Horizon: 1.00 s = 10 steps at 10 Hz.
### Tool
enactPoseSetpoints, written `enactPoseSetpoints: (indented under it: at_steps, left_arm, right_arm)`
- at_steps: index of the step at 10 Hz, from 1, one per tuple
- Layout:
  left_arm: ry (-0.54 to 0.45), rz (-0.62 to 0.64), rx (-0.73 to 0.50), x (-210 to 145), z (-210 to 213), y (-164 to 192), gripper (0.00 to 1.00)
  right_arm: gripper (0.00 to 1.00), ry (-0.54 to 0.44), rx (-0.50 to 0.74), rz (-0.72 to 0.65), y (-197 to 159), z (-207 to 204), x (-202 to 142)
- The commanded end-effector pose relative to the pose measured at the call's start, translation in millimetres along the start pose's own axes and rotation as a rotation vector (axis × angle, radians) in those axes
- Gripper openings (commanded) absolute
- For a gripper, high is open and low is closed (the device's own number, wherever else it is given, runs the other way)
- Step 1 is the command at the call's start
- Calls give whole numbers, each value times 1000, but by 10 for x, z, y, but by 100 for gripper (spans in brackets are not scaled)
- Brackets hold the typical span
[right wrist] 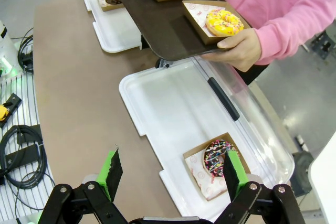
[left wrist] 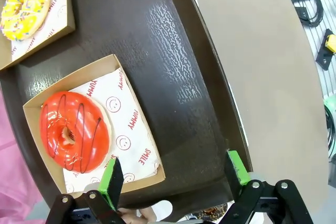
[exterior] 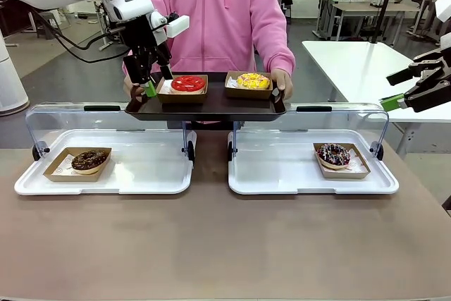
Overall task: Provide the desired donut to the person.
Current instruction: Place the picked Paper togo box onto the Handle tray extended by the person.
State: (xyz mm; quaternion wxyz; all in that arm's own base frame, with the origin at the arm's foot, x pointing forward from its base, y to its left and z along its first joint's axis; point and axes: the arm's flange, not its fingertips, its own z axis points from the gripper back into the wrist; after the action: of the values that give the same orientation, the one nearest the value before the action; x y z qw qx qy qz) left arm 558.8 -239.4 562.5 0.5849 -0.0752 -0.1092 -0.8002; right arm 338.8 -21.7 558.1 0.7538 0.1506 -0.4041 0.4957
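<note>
The person in a pink hooded sweatshirt (exterior: 211,12) holds a dark flat rectangular tray (exterior: 211,107) already carrying a red-glazed donut in a brown card box (exterior: 187,84) and a yellow sprinkled donut (exterior: 252,80). The left gripper (exterior: 150,84) hangs released, empty, just beside the red one; delivery looks done, perhaps. The right gripper (right wrist: 170,174) waits open

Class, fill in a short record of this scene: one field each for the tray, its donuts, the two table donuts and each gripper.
tray: dark tray, held by the person
on tray: red donut, yellow donut, each in a box
table left: chocolate donut
table right: sprinkled donut
left gripper: left gripper open, at the red donut's box
right gripper: right gripper open, off to the side
</note>
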Motion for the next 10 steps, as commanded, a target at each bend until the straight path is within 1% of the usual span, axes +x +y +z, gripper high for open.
enactPoseSetpoints:
  at_steps: [1, 10]
  left_arm:
    - [9, 8, 12, -8, 8, 16, 100]
    - [9, 8, 12, -8, 8, 16, 100]
  right_arm:
    - [100, 3, 2, -1, 7, -12, -16]
    - [100, 3, 2, -1, 7, -12, -16]
